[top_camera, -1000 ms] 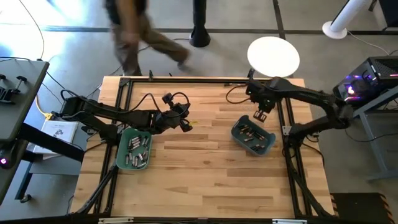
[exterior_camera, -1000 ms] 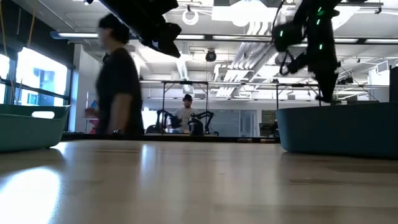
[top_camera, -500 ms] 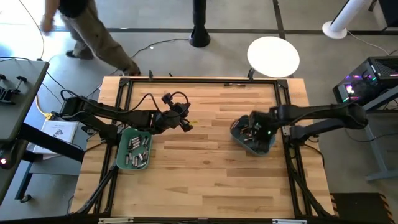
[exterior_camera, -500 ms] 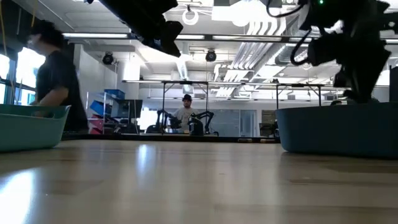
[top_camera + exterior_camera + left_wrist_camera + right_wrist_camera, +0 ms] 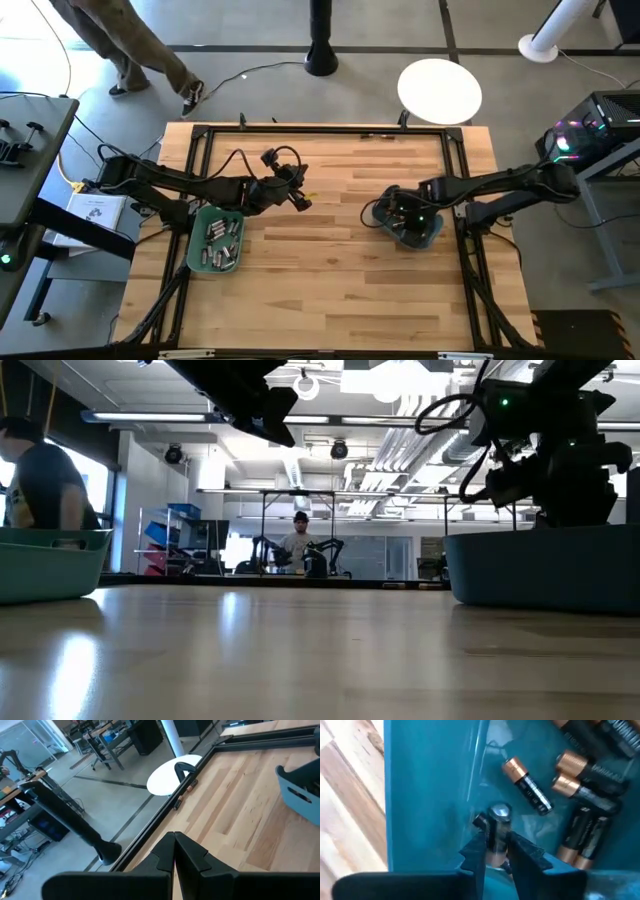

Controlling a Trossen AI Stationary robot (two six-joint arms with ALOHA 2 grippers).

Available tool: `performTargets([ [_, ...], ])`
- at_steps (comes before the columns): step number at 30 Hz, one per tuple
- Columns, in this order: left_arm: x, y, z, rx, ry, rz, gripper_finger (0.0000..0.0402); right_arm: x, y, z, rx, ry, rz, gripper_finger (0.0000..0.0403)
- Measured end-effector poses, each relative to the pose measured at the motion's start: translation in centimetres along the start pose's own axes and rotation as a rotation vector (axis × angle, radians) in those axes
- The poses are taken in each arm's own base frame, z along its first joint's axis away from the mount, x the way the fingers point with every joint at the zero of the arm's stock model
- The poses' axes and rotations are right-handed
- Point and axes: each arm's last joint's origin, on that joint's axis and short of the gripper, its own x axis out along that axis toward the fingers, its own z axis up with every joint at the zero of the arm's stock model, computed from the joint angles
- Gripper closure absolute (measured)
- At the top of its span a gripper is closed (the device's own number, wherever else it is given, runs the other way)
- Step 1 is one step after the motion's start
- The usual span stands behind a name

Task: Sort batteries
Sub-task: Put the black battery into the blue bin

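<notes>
We see a wooden counter [image 5: 330, 230] framed by a dark rail, with two teal bins on it. The left bin [image 5: 214, 241] holds a heap of silvery-grey batteries [image 5: 222, 240]; the right bin [image 5: 408, 219] holds dark, copper-capped batteries [image 5: 580, 815] gathered toward one side of its floor. The right arm reaches down into the right bin, and its right claw [image 5: 496, 851] sits low against the bin's inner wall. A single battery [image 5: 496, 832] stands between the two claw fingers, its silvery end cap facing the wrist camera, and the claw is opening, not gripping it. Another copper-capped battery [image 5: 526, 785] lies loose just beyond it. The left claw [image 5: 174, 851] hangs above the counter beside the left bin, fingers pressed together and holding nothing.
</notes>
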Motion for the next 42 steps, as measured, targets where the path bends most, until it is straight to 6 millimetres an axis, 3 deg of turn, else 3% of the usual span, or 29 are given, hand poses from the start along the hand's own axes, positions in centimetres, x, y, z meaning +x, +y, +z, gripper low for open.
performTargets([
  [6, 0.0, 0.0, 0.0, 0.012, 0.001, 0.0, 0.0399, -1.1, -0.6, 0.4, 0.036, 0.031, 0.011, 0.0274],
  [12, 0.0, 0.0, -0.1, 0.021, 0.01, 0.0, 0.0399, -6.2, -0.6, 1.4, 0.009, 0.068, -0.049, 0.0246],
  [17, 0.5, 0.4, -0.3, 0.018, 0.024, 0.016, 0.0399, -10.9, -0.2, 3.5, -0.087, -0.161, -0.224, 0.0247],
  [21, 1.2, 1.1, -0.8, 0.003, 0.068, 0.044, 0.0399, -12.2, -1.9, 6.3, -0.098, -0.385, -0.317, 0.0247],
  [26, 1.8, 1.9, -1.5, 0.003, 0.131, 0.071, 0.0399, -10.3, -6.9, 9.1, -0.056, -0.454, -0.325, 0.0241],
  [32, 1.9, 2.1, -2.1, 0.006, 0.179, 0.08, 0.0399, -6.7, -13.1, 12.2, 0.054, -0.528, -0.358, 0.0196],
  [37, 1.9, 2.1, -2.2, 0.005, 0.182, 0.08, 0.0399, -5.0, -16.7, 15.0, 0.14, -0.564, -0.371, 0.0161],
  [42, 1.9, 2.1, -2.2, 0.007, 0.187, 0.08, 0.0399, -3.6, -19.8, 16.5, 0.231, -0.501, -0.478, 0.0163],
])
